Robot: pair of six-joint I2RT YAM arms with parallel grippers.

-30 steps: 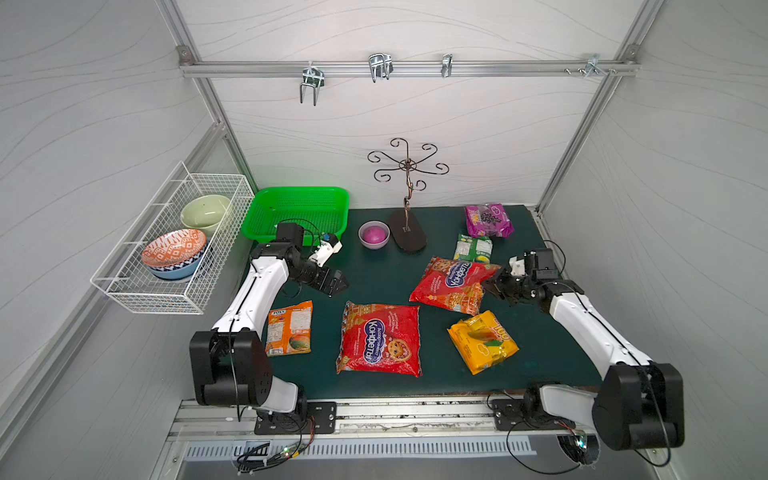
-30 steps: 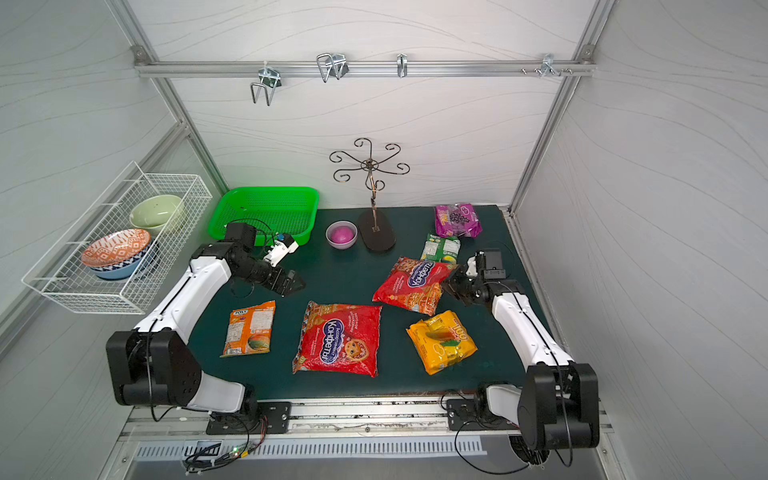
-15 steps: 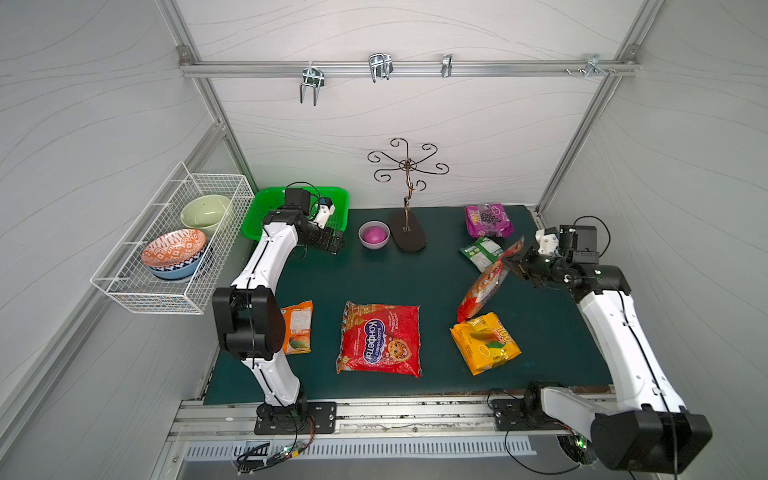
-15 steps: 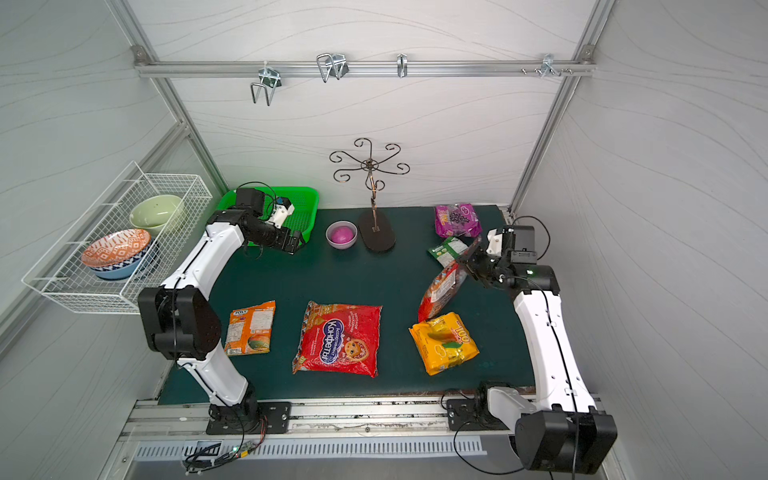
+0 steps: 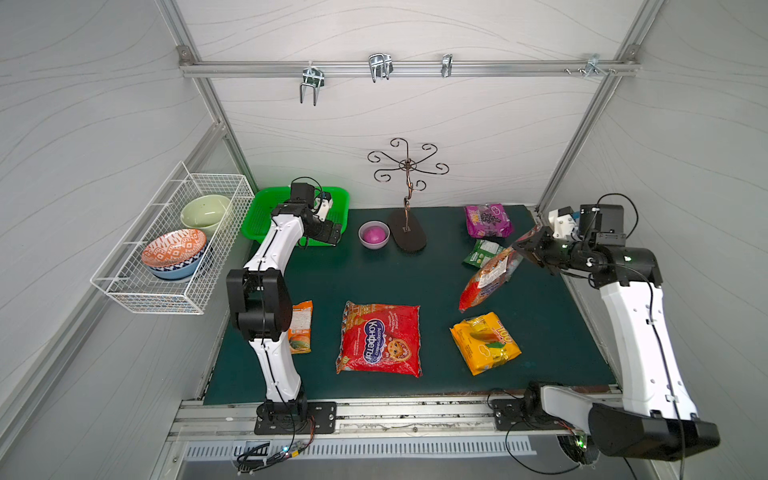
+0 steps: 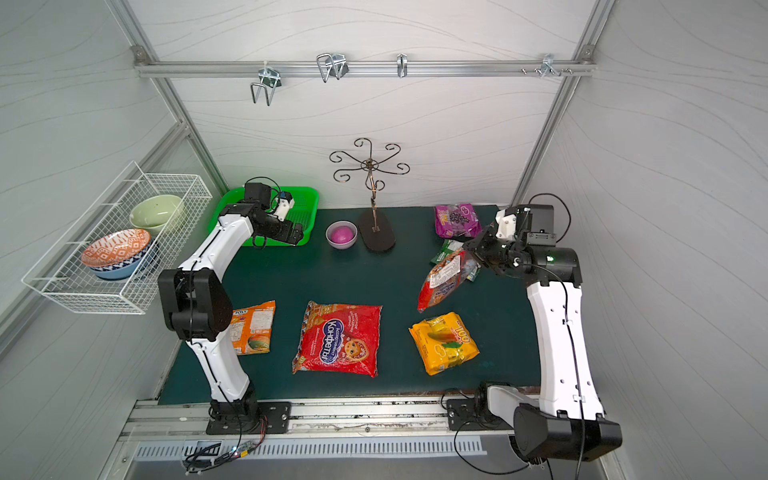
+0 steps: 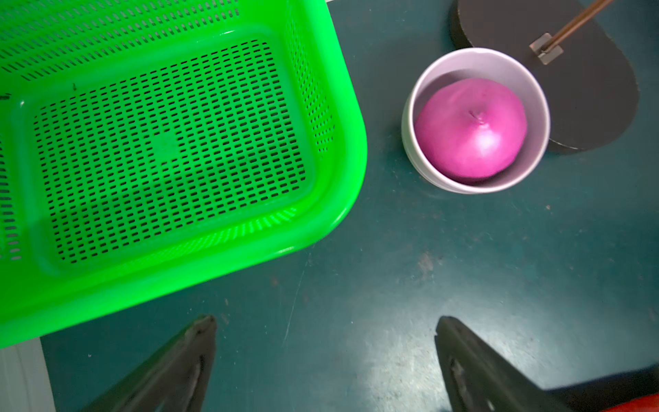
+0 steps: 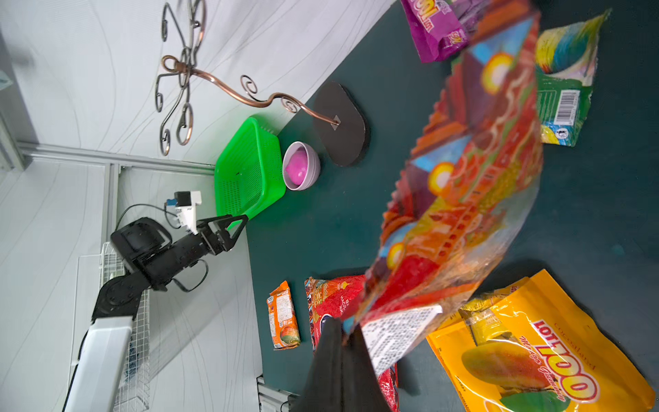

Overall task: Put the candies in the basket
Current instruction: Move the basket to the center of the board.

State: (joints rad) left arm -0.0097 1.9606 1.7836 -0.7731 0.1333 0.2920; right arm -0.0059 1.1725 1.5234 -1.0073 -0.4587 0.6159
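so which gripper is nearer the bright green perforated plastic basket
Left. The left gripper is open by the basket rim; the right gripper grips a red plastic candy bag far across.

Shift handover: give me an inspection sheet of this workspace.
Surface: dark green mat, lightly scuffed.
Job's things: green basket holds no bag; red bag hangs off the mat; second red bag, yellow bag, orange bag, green bag and purple bag on mat.
Clutter: small bowl with pink ball; hook stand.
Tools: left tool open by basket; right tool shut on red bag.
Cables: loose bundle below front rail.
Surroundings: wire rack with three bowls; rail hooks.
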